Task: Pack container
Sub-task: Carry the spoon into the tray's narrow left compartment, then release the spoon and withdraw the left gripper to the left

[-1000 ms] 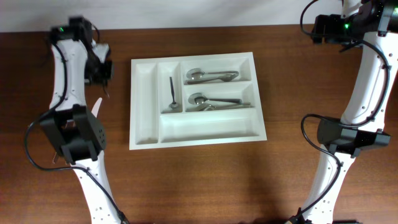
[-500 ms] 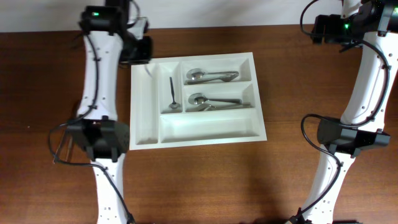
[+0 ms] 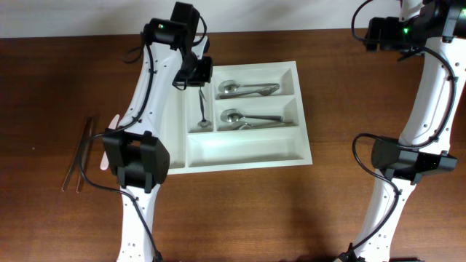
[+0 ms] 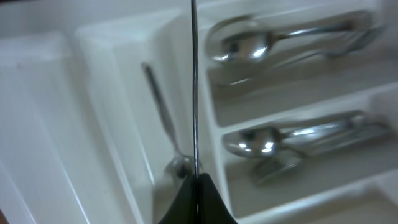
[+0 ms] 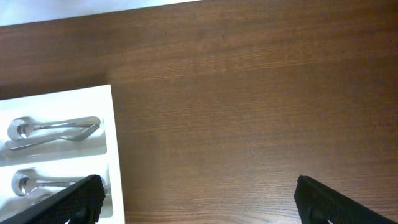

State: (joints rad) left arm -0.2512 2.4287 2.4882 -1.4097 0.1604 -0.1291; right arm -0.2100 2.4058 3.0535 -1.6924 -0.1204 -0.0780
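Observation:
The white cutlery tray [image 3: 247, 161] lies mid-table. Its two upper long compartments hold spoons and forks [image 3: 247, 89]; a small dark spoon [image 3: 202, 109] lies in the right narrow compartment. My left gripper [image 3: 195, 74] hangs over the top of that narrow compartment. In the left wrist view it [image 4: 196, 183] is shut on a thin metal utensil [image 4: 194, 87], seen edge-on above the small spoon [image 4: 163, 118]. My right gripper [image 5: 200, 202] is open and empty over bare table, right of the tray [image 5: 112, 124].
Two thin dark sticks [image 3: 81, 153] lie on the table at the left. A pale flat utensil [image 3: 107, 156] lies beside them, partly hidden by my left arm. My right arm [image 3: 429, 87] stands along the right side.
My left arm has swung from the table's left side to over the tray, holding the thin utensil. The sticks at the left are now uncovered. The right arm has not moved.

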